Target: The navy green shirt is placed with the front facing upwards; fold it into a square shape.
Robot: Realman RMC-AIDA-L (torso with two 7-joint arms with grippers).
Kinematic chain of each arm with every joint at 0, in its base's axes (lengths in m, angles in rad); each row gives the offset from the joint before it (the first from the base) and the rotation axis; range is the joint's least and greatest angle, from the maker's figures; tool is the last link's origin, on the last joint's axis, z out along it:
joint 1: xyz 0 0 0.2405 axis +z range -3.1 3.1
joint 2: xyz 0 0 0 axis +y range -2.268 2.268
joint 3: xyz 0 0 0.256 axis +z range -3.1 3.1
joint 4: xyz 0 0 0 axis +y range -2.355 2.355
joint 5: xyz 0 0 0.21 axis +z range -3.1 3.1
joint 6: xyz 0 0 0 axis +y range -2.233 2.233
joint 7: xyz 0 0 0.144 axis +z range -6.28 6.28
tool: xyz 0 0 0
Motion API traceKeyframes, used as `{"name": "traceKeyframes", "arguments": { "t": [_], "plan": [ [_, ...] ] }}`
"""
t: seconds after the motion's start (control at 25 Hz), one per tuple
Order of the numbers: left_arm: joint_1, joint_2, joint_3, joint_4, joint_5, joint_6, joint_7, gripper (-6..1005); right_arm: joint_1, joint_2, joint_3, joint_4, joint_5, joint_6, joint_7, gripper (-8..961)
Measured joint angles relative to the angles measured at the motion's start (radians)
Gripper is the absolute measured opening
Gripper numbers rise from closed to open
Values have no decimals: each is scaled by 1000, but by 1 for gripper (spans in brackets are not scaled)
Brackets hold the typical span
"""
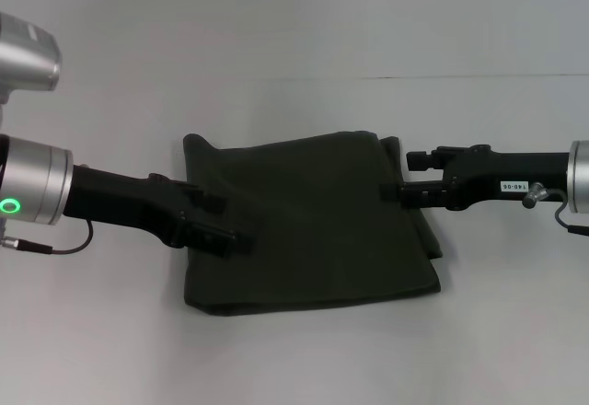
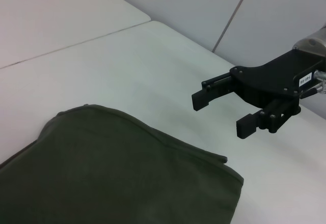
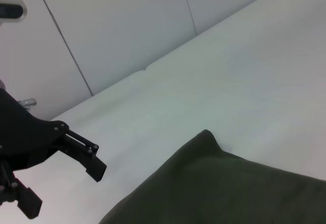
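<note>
The navy green shirt [image 1: 313,221] lies folded into a rough rectangle on the white table; its lettering and label are hidden. My left gripper [image 1: 235,230] hovers over the shirt's left edge. The right wrist view shows it [image 3: 63,191] open and empty beside the cloth [image 3: 229,188]. My right gripper [image 1: 391,189] is at the shirt's right edge near the far corner. The left wrist view shows it [image 2: 222,113] open and empty, just off the shirt [image 2: 117,168].
The white table [image 1: 294,359] extends on all sides of the shirt. A seam [image 1: 368,77] runs across the far part of the table. Pale wall panels [image 3: 127,25] stand behind the table.
</note>
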Motion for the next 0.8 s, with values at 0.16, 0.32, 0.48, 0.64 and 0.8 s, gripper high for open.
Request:
{"name": "traceKeyframes", "arguments": {
  "t": [0.16, 0.32, 0.48, 0.64, 0.8],
  "plan": [
    [3, 0, 0, 0, 1, 0, 0, 963, 0, 0, 0, 0, 3, 0, 0, 884],
    [3, -3, 0, 0, 1, -1, -1, 963, 0, 0, 0, 0, 3, -1, 0, 883],
    [3, -4, 0, 0, 1, -2, -1, 963, 0, 0, 0, 0, 3, -1, 0, 883],
    [2, -5, -1, 0, 1, -2, -2, 963, 0, 0, -1, 0, 3, -1, 0, 882],
    [3, -5, -4, 0, 1, -2, -3, 963, 0, 0, -4, 0, 3, -1, -1, 883]
  ]
}}
